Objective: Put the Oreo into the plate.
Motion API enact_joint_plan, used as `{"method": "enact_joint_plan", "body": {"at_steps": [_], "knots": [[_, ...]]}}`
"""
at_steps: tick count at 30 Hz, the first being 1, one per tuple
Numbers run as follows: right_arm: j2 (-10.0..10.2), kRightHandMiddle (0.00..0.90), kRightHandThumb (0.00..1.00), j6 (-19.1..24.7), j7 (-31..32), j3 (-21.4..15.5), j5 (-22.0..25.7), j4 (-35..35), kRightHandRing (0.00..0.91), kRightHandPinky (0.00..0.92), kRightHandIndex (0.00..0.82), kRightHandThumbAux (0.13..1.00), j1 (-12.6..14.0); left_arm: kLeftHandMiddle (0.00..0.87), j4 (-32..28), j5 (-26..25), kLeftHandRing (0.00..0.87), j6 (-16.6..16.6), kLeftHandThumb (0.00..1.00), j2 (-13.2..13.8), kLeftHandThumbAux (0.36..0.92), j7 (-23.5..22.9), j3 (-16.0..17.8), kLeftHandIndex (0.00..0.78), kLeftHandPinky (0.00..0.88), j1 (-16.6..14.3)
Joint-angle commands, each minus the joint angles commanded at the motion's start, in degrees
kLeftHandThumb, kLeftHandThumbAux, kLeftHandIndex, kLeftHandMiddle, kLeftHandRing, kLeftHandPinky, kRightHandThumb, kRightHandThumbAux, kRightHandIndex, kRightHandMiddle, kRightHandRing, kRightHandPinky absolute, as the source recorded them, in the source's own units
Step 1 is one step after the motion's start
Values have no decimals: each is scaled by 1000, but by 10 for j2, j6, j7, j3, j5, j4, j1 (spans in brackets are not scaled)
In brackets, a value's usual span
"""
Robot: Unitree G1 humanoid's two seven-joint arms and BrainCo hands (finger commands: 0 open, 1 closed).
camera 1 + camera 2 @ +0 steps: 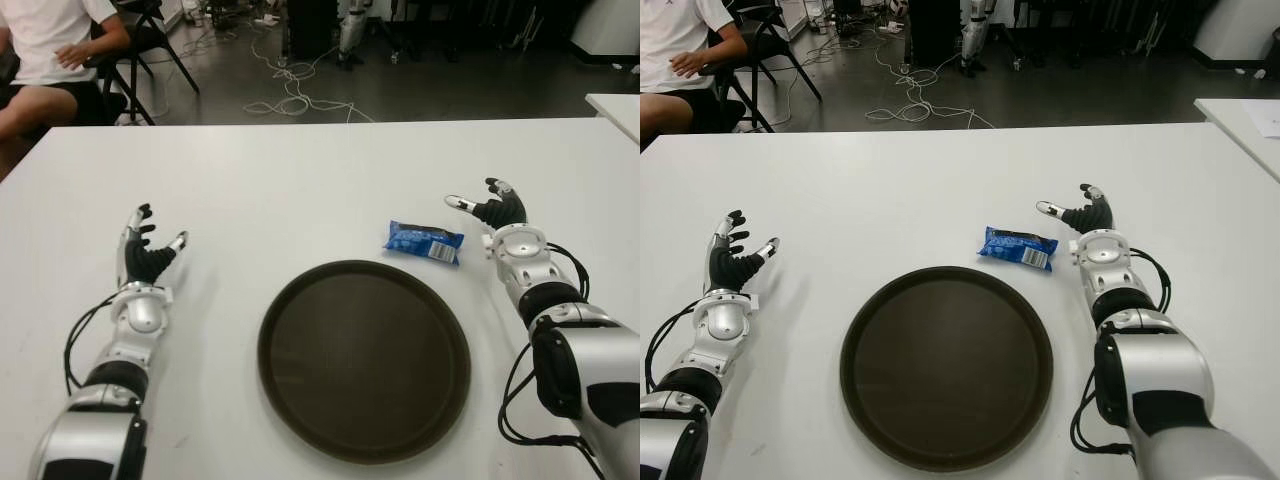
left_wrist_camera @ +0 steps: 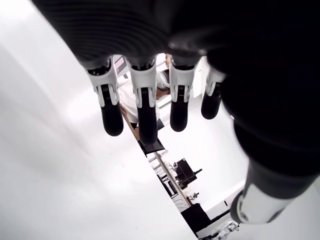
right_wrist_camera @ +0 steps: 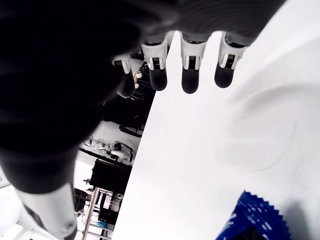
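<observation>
A blue Oreo packet (image 1: 424, 241) lies flat on the white table (image 1: 300, 180), just beyond the far right rim of the round dark brown plate (image 1: 364, 358). The packet's corner also shows in the right wrist view as the Oreo packet (image 3: 252, 220). My right hand (image 1: 487, 207) is a few centimetres to the right of the packet, fingers spread and holding nothing. My left hand (image 1: 150, 243) shows far to the left of the plate, fingers relaxed and apart, nothing in it. The plate holds nothing.
A person in a white shirt (image 1: 45, 40) sits on a chair beyond the table's far left corner. Cables (image 1: 290, 95) lie on the floor behind the table. Another white table's corner (image 1: 618, 110) shows at the far right.
</observation>
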Motion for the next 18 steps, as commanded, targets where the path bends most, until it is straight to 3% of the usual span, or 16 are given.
{"method": "enact_joint_plan", "body": {"at_steps": [5,13,18], "knots": [[-1,86,0,-17,18,4,-1,-2,70,59,93,746,5,148,0,-4,163,2,225,-1,712,-5,3,81,191,0],[-13,83,0,-36,139,8,6,-1,56,42,88,833,7,157,-1,-8,183,0,255,-1,707,-9,5,87,236,1],[-20,77,0,-64,218,35,-13,-5,46,20,79,864,12,160,-2,0,181,1,239,1,702,-4,-1,85,211,2]]}}
